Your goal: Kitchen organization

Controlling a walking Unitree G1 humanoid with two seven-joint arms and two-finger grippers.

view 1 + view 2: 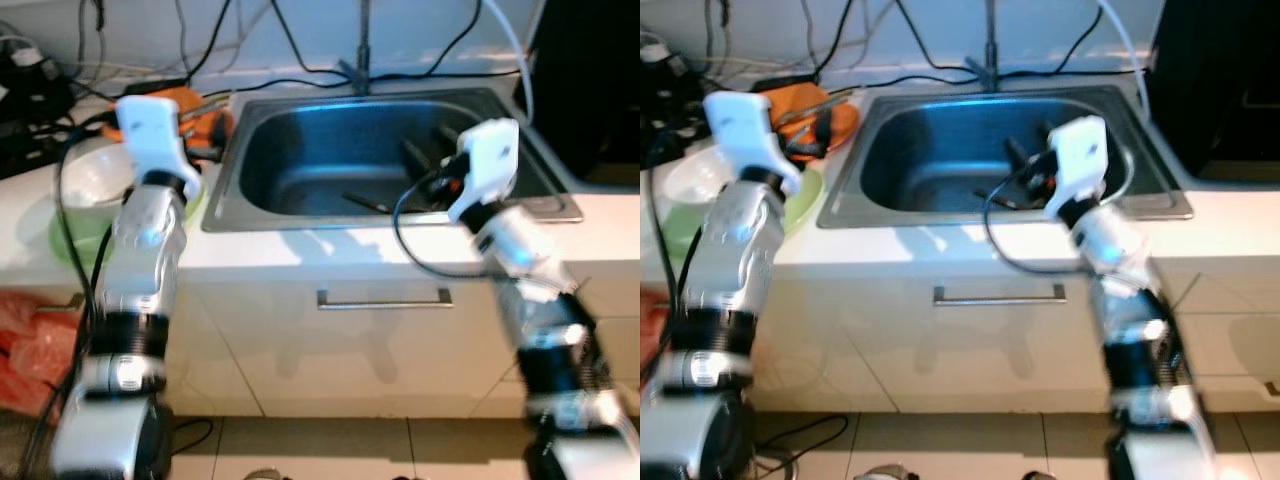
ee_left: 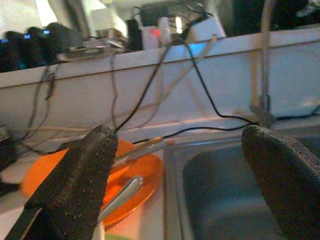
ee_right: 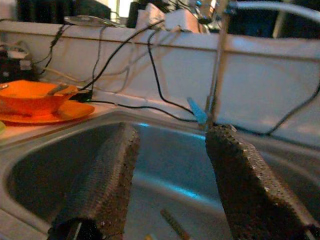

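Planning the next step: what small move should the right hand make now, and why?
Probably lower the right hand into the sink: it hovers open above the basin, and a thin utensil lies on the bottom just beneath its fingers.

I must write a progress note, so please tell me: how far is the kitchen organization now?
Nothing looks finished yet. Utensils lie in the sink, and the orange dishes and a green plate with a white bowl sit on the counter. In hand: nothing; the right gripper hovers over the sink and the left gripper over the counter, both with jaws open. Everything remains to sort.
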